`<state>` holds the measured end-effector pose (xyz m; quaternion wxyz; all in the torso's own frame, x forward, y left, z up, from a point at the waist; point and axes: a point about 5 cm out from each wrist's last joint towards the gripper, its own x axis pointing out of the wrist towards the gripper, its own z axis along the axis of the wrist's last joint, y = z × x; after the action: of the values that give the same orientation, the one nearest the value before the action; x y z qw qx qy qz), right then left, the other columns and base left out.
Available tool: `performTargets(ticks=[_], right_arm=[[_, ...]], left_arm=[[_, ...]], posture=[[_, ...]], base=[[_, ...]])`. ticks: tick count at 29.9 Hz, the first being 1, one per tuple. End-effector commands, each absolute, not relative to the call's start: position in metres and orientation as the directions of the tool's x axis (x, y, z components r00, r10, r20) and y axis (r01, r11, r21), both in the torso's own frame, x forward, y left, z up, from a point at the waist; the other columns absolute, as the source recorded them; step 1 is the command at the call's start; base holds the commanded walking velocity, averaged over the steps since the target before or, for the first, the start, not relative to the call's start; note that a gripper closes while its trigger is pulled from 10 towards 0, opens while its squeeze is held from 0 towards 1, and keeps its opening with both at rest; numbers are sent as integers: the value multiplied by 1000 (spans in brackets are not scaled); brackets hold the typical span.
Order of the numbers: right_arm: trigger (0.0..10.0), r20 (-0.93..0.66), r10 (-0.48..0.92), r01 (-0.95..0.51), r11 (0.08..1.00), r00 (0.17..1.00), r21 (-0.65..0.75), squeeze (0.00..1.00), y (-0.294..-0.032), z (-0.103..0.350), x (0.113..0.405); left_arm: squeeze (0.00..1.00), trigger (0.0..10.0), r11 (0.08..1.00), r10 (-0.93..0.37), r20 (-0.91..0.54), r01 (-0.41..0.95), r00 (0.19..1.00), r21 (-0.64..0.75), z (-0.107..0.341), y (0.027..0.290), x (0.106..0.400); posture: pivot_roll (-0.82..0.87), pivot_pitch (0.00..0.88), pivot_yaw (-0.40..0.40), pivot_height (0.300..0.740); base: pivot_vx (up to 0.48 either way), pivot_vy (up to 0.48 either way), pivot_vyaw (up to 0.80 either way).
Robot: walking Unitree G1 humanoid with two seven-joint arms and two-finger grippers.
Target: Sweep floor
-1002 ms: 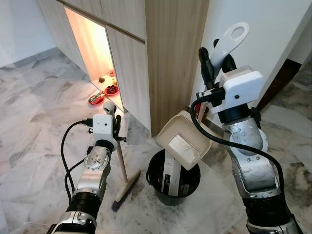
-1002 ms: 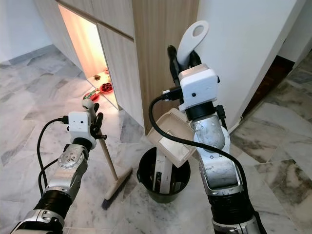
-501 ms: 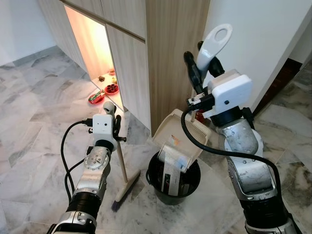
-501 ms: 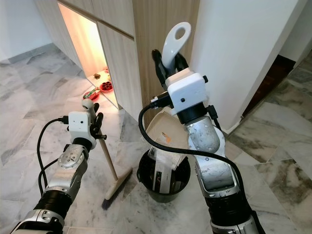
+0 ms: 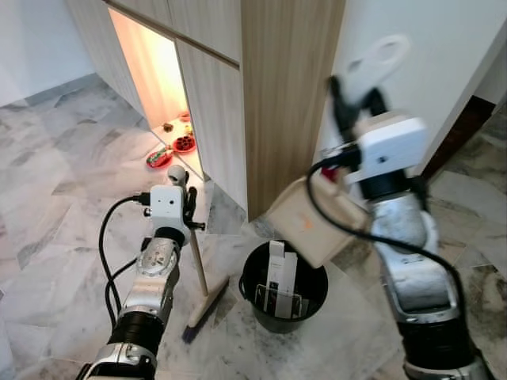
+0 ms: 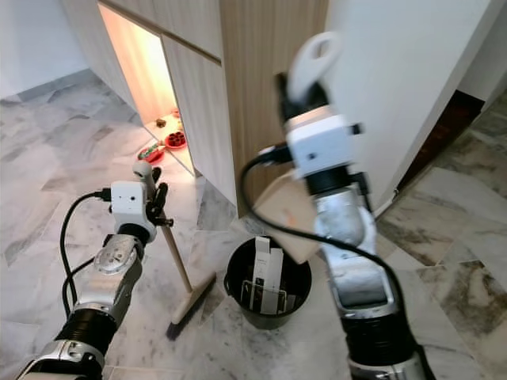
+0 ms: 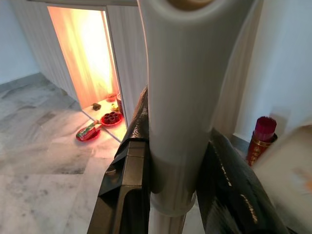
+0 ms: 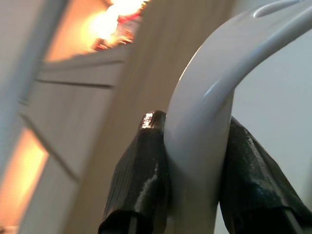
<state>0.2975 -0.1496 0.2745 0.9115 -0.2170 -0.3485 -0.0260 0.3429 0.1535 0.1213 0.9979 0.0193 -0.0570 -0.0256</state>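
My left gripper [image 5: 188, 207] is shut on the pale handle of a broom [image 5: 196, 265], whose brush head [image 5: 203, 311] rests on the marble floor left of a black bin [image 5: 250, 279]. In the left wrist view both black fingers [image 7: 127, 190] clamp the handle [image 7: 178, 112]. My right gripper [image 5: 354, 101] is raised and shut on the white looped handle [image 5: 382, 57] of a beige dustpan [image 5: 317, 223], which hangs tilted and blurred above the bin's right rim. The right wrist view has the fingers [image 8: 141, 170] pressed on that handle [image 8: 204, 107]. White cartons [image 5: 279, 273] stand in the bin.
A tall wooden cabinet [image 5: 285, 95] stands right behind the bin, with a lit niche holding red dishes [image 5: 170, 149] on its left. A white wall and a dark doorway [image 5: 463, 127] are on the right. A red incense holder [image 7: 261, 139] stands by the wall. Open marble floor lies left.
The dustpan, tipped over the bin half a second ago, has swung up and to the right. Cartons now stand in the bin. The left arm and broom have not moved.
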Motion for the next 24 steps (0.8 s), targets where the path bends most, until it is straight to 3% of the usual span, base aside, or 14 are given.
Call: performTargets(ticks=[1, 16, 24], right_arm=[[10000, 691, 59, 292, 878, 721, -379, 0, -157, 285, 293], [10000, 548, -207, 492, 748, 811, -445, 0, -199, 230, 288], [10000, 367, -345, 482, 780, 864, -400, 0, -219, 177, 283]], left_arm=[[0, 10000, 997, -61, 161, 53, 985, 49, 131, 153, 344], [0, 10000, 998, -57, 157, 50, 986, 49, 130, 154, 343], [0, 10000, 998, -49, 152, 42, 987, 50, 128, 156, 342]], posture=[[-19, 68, 31, 740], [-22, 66, 25, 740], [-27, 57, 21, 740]], base=[[0, 0, 0], [0, 0, 0], [0, 0, 0]])
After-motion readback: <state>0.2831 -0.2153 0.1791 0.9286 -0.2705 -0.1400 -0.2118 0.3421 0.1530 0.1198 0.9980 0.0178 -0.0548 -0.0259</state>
